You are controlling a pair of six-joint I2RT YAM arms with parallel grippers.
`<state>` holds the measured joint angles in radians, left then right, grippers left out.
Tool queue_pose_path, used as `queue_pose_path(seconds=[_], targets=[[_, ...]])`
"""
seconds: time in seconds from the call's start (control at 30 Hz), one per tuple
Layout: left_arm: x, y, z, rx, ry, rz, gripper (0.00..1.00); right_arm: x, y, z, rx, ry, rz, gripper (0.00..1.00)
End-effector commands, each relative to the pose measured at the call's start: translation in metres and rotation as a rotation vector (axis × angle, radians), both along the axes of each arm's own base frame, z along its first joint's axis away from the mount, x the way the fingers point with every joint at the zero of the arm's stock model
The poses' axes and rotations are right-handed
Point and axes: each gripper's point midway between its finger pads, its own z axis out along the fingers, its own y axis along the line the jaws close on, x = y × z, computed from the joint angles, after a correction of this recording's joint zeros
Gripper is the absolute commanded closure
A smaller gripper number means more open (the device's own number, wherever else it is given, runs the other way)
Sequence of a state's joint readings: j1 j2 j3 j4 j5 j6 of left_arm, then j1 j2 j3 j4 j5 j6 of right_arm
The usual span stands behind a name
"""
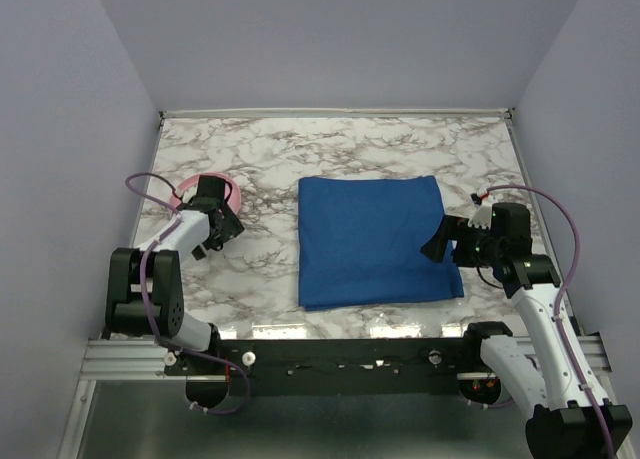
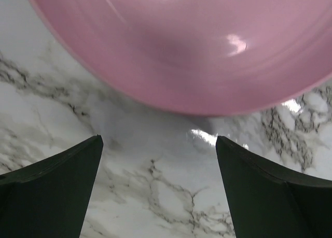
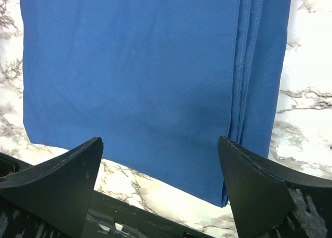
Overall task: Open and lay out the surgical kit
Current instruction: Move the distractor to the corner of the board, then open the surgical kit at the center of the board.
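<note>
**Mia:** Where is the kit?

**Ben:** The blue cloth wrap [image 1: 375, 241] lies flat and folded shut in the middle of the table [image 1: 260, 159]. I can't see a tray or tools. I think they are inside.

**Mia:** Who is close to it?

**Ben:** The right gripper [image 1: 438, 243] is at the right edge of the cloth. Its jaws are wide apart and hold nothing.

**Mia:** How should it start?

**Ben:** In the right wrist view, the folded layers [image 3: 244, 67] show as thin lines on the right side of the frame. I would go low and pinch only the top layer there. Then I would lift it slowly and pull it away from the middle. If it grabs too deep, the whole bundle may come up and things may slide out.

**Mia:** And the other arm?

**Ben:** The left gripper [image 1: 222, 211] is on the left of the top view, right by a pink bowl [image 1: 185, 187]. Its jaws are wide open too, and empty.

**Mia:** Is anything in the way?

**Ben:** Nothing lies on the cloth. The bowl is well apart from it, but a flap opened to the left may reach that way. If the left arm comes to help, it must not bump the bowl.
</note>
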<state>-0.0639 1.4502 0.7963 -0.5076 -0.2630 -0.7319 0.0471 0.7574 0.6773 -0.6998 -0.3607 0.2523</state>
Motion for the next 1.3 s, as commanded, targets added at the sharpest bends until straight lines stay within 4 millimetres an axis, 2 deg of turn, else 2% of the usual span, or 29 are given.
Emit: queue_pose_path(seconds=[0.0, 0.1, 0.13, 0.2, 0.23, 0.27, 0.33, 0.37, 0.4, 0.43, 0.47, 0.6, 0.63, 0.67, 0.7, 0.73, 0.77, 0.8, 0.83, 0.9, 0.93, 0.97, 1.03, 1.07, 1.1, 1.17, 1.2, 1.23, 1.27], targets=[[0.050, 0.028, 0.006, 0.114, -0.039, -0.044, 0.01, 0.000, 0.003, 0.001, 0.001, -0.027, 0.024, 0.00], [0.087, 0.037, 0.013, 0.164, -0.055, -0.083, 0.01, 0.000, 0.003, 0.002, 0.001, -0.028, 0.024, 0.00], [0.108, 0.049, 0.017, 0.173, -0.072, -0.067, 0.01, 0.000, 0.003, 0.001, 0.000, -0.028, 0.024, 0.00], [0.133, 0.053, 0.022, 0.192, -0.092, -0.098, 0.01, 0.001, 0.002, 0.001, -0.001, -0.028, 0.019, 0.00], [0.144, 0.056, 0.009, 0.198, -0.065, -0.107, 0.01, 0.000, 0.002, 0.001, 0.000, -0.025, 0.021, 0.00], [0.170, 0.057, 0.025, 0.211, -0.113, -0.113, 0.01, 0.001, 0.003, 0.002, 0.001, -0.026, 0.022, 0.00], [0.194, 0.058, 0.026, 0.228, -0.118, -0.159, 0.01, 0.000, 0.003, 0.001, 0.002, -0.017, 0.024, 0.00], [0.216, 0.060, 0.025, 0.237, -0.130, -0.168, 0.01, 0.000, 0.003, 0.002, 0.002, -0.015, 0.024, 0.00], [0.227, 0.057, 0.023, 0.232, -0.136, -0.189, 0.01, -0.001, 0.003, 0.002, 0.002, -0.015, 0.025, 0.00], [0.234, 0.057, 0.007, 0.229, -0.110, -0.207, 0.01, -0.001, 0.003, 0.003, 0.001, -0.012, 0.024, 0.00], [0.249, 0.056, 0.020, 0.225, -0.139, -0.212, 0.01, -0.001, 0.003, 0.003, -0.001, -0.013, 0.024, 0.00], [0.259, 0.043, 0.037, 0.210, -0.186, -0.243, 0.01, -0.003, 0.001, 0.005, -0.005, -0.004, 0.007, 0.00], [0.258, 0.042, 0.061, 0.228, -0.232, -0.238, 0.01, -0.003, -0.001, 0.004, -0.013, -0.001, -0.002, 0.00], [0.250, 0.040, 0.063, 0.237, -0.227, -0.245, 0.01, -0.003, -0.002, 0.004, -0.012, 0.002, -0.011, 0.00], [0.246, 0.024, 0.073, 0.246, -0.240, -0.274, 0.01, -0.003, -0.003, 0.004, -0.016, 0.006, -0.021, 0.00], [0.239, 0.017, 0.080, 0.251, -0.247, -0.284, 0.01, -0.002, -0.008, 0.002, -0.033, 0.012, -0.048, 0.00], [0.225, 0.011, 0.097, 0.264, -0.262, -0.293, 0.01, -0.001, -0.010, 0.000, -0.034, 0.028, -0.070, 0.00], [0.218, 0.002, 0.105, 0.261, -0.276, -0.302, 0.01, -0.003, -0.012, -0.003, -0.042, 0.043, -0.082, 0.00], [0.209, -0.020, 0.111, 0.254, -0.288, -0.345, 0.01, -0.002, -0.018, -0.006, -0.066, 0.055, -0.113, 0.00], [0.183, -0.040, 0.129, 0.245, -0.315, -0.376, 0.01, -0.003, -0.024, -0.009, -0.081, 0.091, -0.159, 0.00], [0.171, -0.073, 0.134, 0.231, -0.333, -0.446, 0.01, -0.003, -0.028, -0.010, -0.096, 0.100, -0.180, 0.00], [0.154, -0.086, 0.144, 0.226, -0.355, -0.478, 0.01, -0.002, -0.029, -0.008, -0.097, 0.100, -0.191, 0.00], [0.132, -0.123, 0.150, 0.212, -0.380, -0.556, 0.01, -0.002, -0.034, -0.007, -0.113, 0.108, -0.215, 0.00], [0.107, -0.162, 0.154, 0.187, -0.395, -0.650, 0.01, -0.003, -0.036, -0.005, -0.116, 0.110, -0.236, 0.00], [0.071, -0.213, 0.157, 0.148, -0.413, -0.757, 0.01, -0.002, -0.044, 0.007, -0.134, 0.083, -0.282, 0.00], [0.050, -0.243, 0.161, 0.135, -0.435, -0.813, 0.01, -0.001, -0.054, 0.027, -0.163, 0.026, -0.335, 0.00], [0.026, -0.277, 0.163, 0.110, -0.453, -0.891, 0.01, 0.001, -0.059, 0.038, -0.175, -0.004, -0.358, 0.00], [0.017, -0.289, 0.165, 0.107, -0.468, -0.917, 0.01, -0.001, -0.062, 0.045, -0.181, -0.020, -0.373, 0.00], [0.010, -0.306, 0.164, 0.110, -0.483, -0.946, 0.01, 0.000, -0.068, 0.069, -0.185, -0.088, -0.405, 0.00]])
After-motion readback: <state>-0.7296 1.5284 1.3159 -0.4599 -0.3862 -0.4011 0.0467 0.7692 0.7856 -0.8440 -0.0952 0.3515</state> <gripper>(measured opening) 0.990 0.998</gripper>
